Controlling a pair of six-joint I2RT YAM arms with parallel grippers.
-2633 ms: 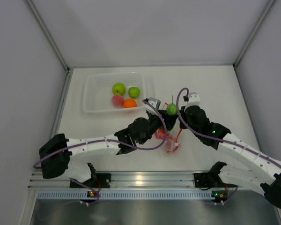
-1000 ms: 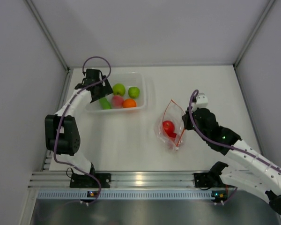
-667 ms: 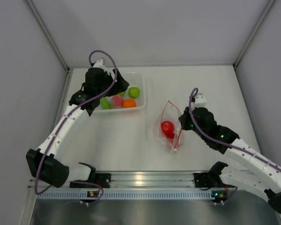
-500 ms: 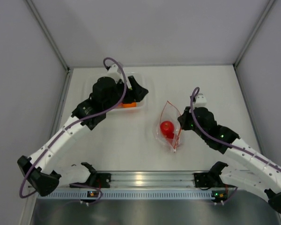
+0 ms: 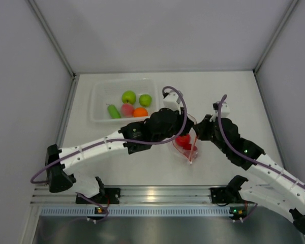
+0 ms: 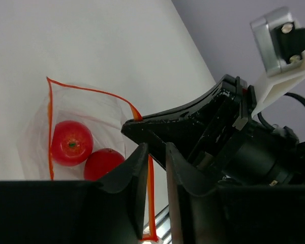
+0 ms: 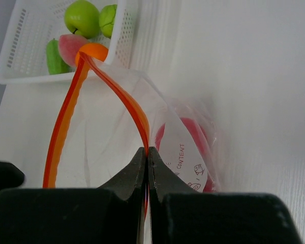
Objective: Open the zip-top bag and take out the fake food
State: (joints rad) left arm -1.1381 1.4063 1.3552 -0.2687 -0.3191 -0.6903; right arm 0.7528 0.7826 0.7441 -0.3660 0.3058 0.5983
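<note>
The zip-top bag (image 5: 187, 148) lies at mid-table, clear with an orange-red zipper strip (image 7: 66, 117), its mouth spread open. Two red pieces of fake food (image 6: 70, 142) sit inside, with a second red ball (image 6: 104, 163) beside the first. My right gripper (image 7: 147, 151) is shut on one side of the strip and holds it up. My left gripper (image 6: 156, 152) reaches in from the left. Its fingers stand a narrow gap apart, and the strip is not between them yet. The two grippers almost touch above the bag (image 6: 91, 117).
A white perforated tub (image 5: 99, 99) stands at the back left. It holds two green apples (image 5: 128, 96), a pink fruit (image 5: 127, 109), an orange one (image 5: 140, 112) and a long green piece (image 5: 114, 111). White walls close in the table.
My left arm swung from the tub across to the bag, and its jaws narrowed near the strip. The right gripper kept its hold and lifted the mouth slightly.
</note>
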